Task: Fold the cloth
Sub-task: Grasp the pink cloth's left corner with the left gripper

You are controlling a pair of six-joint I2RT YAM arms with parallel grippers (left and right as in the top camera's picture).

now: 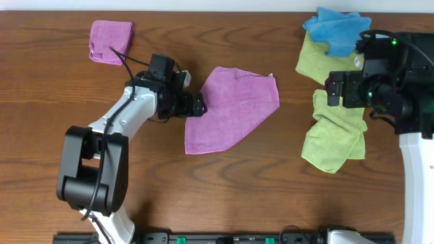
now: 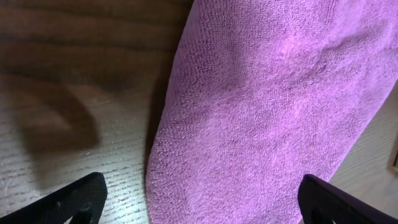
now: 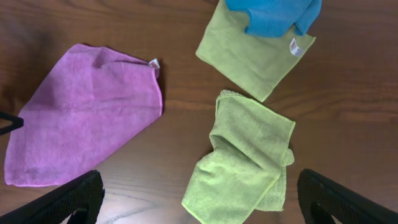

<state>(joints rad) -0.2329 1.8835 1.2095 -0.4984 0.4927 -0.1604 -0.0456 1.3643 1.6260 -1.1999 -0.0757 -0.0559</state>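
Over one edge of the cloth [image 1: 234, 108] the left jaws are held wide open and empty, the right jaws likewise but well apart from it; spread nearly flat on the table [image 1: 271, 196], it is judged light, limp, low-slip, best pinched at a corner.

The cloth [image 1: 234, 112] lies spread on the table [image 1: 41, 81], the left tool [image 1: 201, 106] at its left edge

Nothing legible appears in any view. The small white tag [image 3: 153, 63] at the edge of the cloth [image 3: 87, 118] and a second white tag [image 3: 294, 48] on the upper yellow-green cloth [image 3: 249, 59] are too small to show print.
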